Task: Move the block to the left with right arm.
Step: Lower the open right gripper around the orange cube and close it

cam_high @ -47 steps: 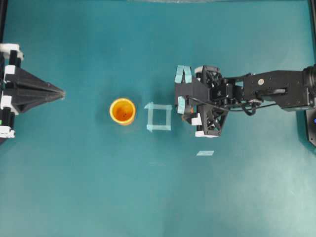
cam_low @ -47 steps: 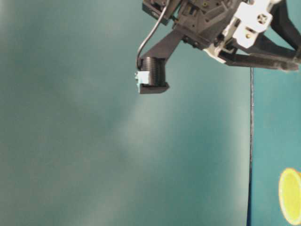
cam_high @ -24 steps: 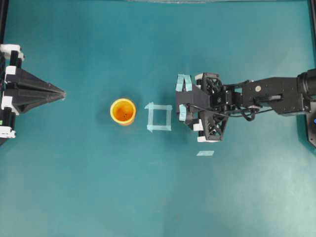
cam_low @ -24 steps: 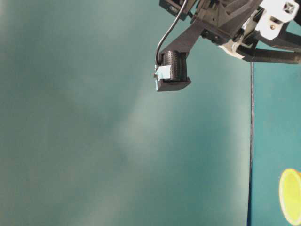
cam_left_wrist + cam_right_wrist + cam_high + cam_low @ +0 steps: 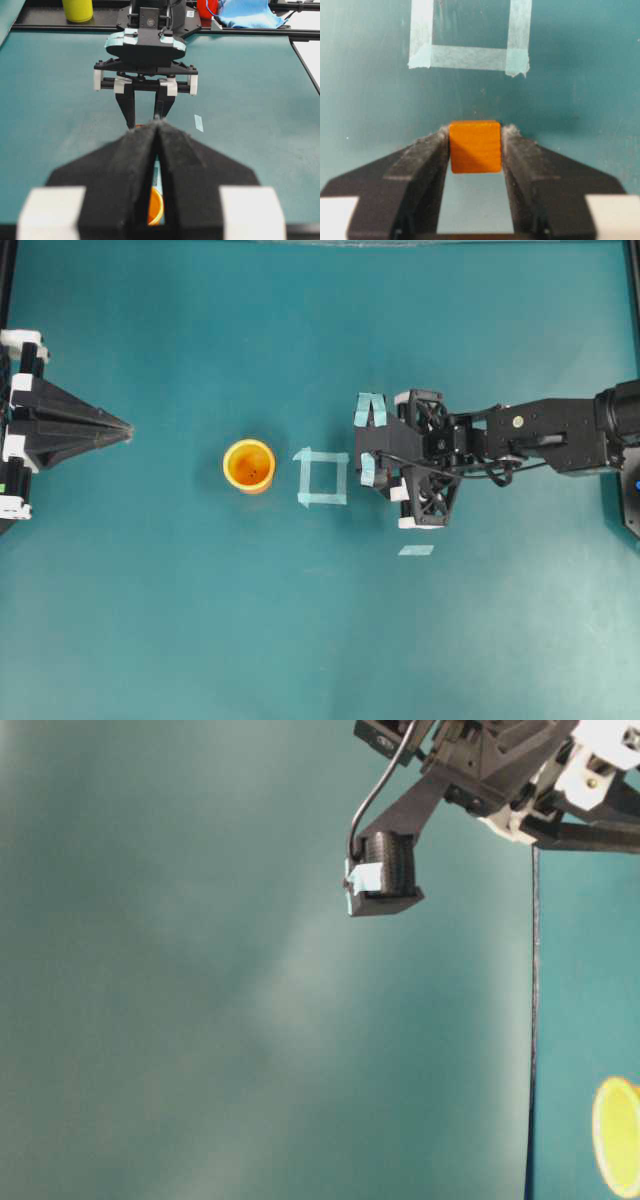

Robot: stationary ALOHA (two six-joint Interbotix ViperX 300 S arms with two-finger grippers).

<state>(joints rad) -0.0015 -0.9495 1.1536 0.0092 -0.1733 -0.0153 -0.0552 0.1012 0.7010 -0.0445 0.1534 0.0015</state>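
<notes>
Since a second ago the right gripper has narrowed its jaws, and both pads now press the sides of the block; the right arm has barely shifted. The orange cube sits on the teal table just right of the tape square, clamped between the fingertips. The arm reaches in steeply downward from the right toward that square, wrist unrolled. Beyond the square stands the cup, and further left the left gripper rests with jaws pressed together, empty.
</notes>
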